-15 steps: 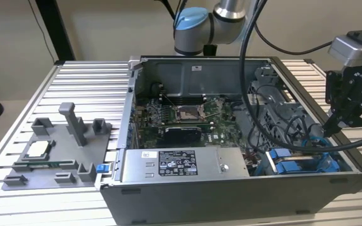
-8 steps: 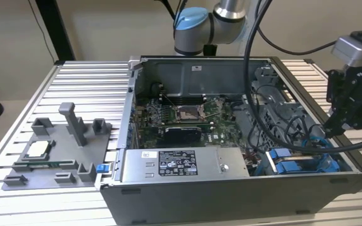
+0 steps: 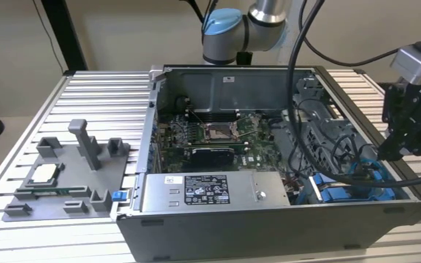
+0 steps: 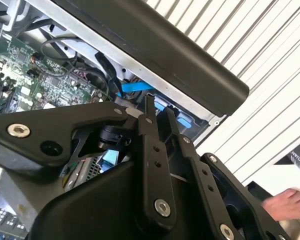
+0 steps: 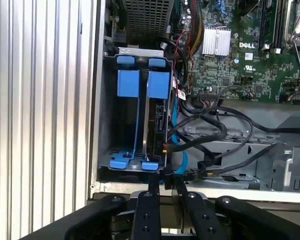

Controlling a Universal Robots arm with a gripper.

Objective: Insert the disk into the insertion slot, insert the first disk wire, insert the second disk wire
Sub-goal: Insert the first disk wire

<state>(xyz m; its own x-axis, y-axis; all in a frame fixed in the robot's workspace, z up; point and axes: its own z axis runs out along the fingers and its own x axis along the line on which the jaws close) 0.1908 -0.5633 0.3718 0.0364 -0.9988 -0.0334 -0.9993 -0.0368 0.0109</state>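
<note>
The end effector point(image 5: 165, 181) hangs at the edge of the open computer case point(image 3: 269, 227), pinching a black cable point(image 5: 194, 173), just beside the disk point(image 5: 157, 117) (blue-framed, standing on edge) seated in the insertion slot point(image 5: 110, 100).

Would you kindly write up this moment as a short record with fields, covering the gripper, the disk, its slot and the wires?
Gripper: the gripper is at the exterior view's right, over the wall of the computer case, close to one end of the insertion slot.
Disk: the disk stands on edge inside the slot, in its blue frame.
Wires: black cables and a blue cable run beside the disk; one black cable leads to the gripper.
Support: slotted metal table.
Person: a hand rests on the table.
</note>
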